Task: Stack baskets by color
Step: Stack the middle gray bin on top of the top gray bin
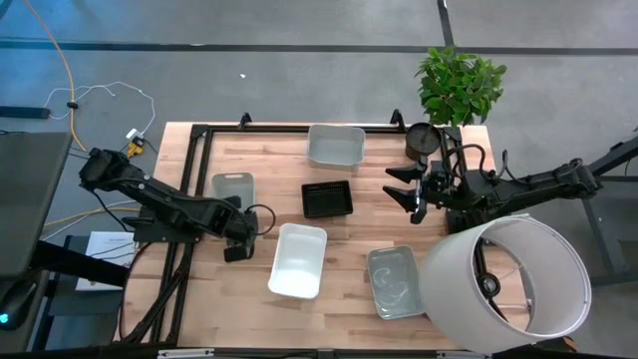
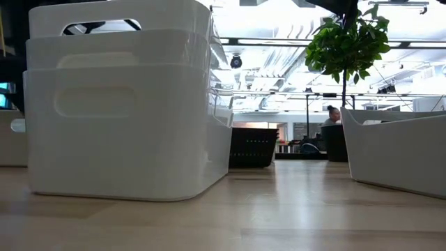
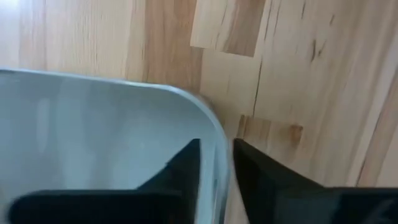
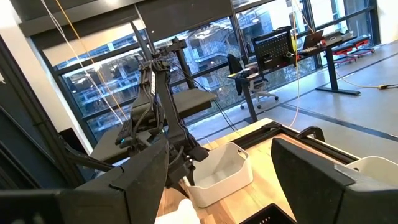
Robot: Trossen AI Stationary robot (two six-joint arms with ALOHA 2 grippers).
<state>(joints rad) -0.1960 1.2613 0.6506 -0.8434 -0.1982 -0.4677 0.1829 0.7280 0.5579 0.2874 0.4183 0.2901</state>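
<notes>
A translucent grey basket [image 1: 231, 185] sits at the table's left, with my left gripper [image 1: 240, 235] [image 3: 216, 149] pointing down at its near right corner, closing on its wall. A white basket [image 1: 297, 260], a black slotted basket [image 1: 327, 198], a pale basket [image 1: 336, 145] and a clear basket [image 1: 394, 281] rest flat on the wood. In the low view, stacked white baskets [image 2: 125, 104] fill the left. My right gripper [image 1: 414, 194] [image 4: 219, 149] hangs open above the table's right, holding nothing. My left gripper is closing on the grey basket's side wall [image 3: 217, 134] just beside a rounded corner, one finger [image 3: 180, 171] inside the basket and one finger [image 3: 261, 171] outside. The fingers come from above, pointing down. The basket's bottom stays on the table.
A big white lampshade [image 1: 508, 274] lies at the near right, over the table's edge. A green plant [image 1: 459, 85] and its round black pot [image 1: 424, 138] stand at the far right. Bare wood shows between the baskets and along the near edge. A black frame [image 1: 199, 135] borders the far left.
</notes>
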